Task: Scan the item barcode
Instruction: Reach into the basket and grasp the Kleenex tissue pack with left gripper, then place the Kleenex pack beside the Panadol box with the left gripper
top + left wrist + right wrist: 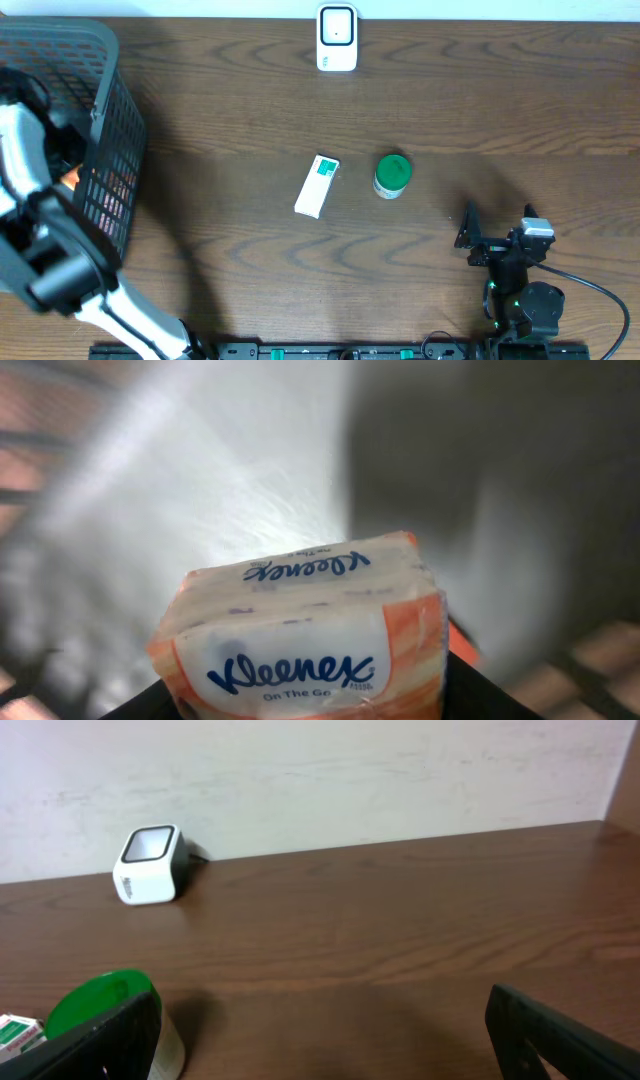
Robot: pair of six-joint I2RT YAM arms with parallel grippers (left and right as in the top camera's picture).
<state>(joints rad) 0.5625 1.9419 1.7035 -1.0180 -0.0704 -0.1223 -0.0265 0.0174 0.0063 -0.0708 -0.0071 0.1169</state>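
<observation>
An orange and white Kleenex tissue pack [300, 630] fills the lower middle of the left wrist view. My left gripper [312, 705] is shut on it, with a black finger [495, 695] pressed against each side. That arm [40, 200] reaches down into the grey basket [110, 110], where an orange bit of the pack [70, 178] shows. The white scanner [337, 38] [148, 865] stands at the table's far edge. My right gripper [497, 235] [328, 1038] rests open near the front right, holding nothing.
A white and green box [318, 185] [18, 1032] lies mid-table. A green-lidded jar [392, 175] [100, 1005] stands just to its right, close to my right gripper's left finger. The basket's mesh walls surround my left gripper.
</observation>
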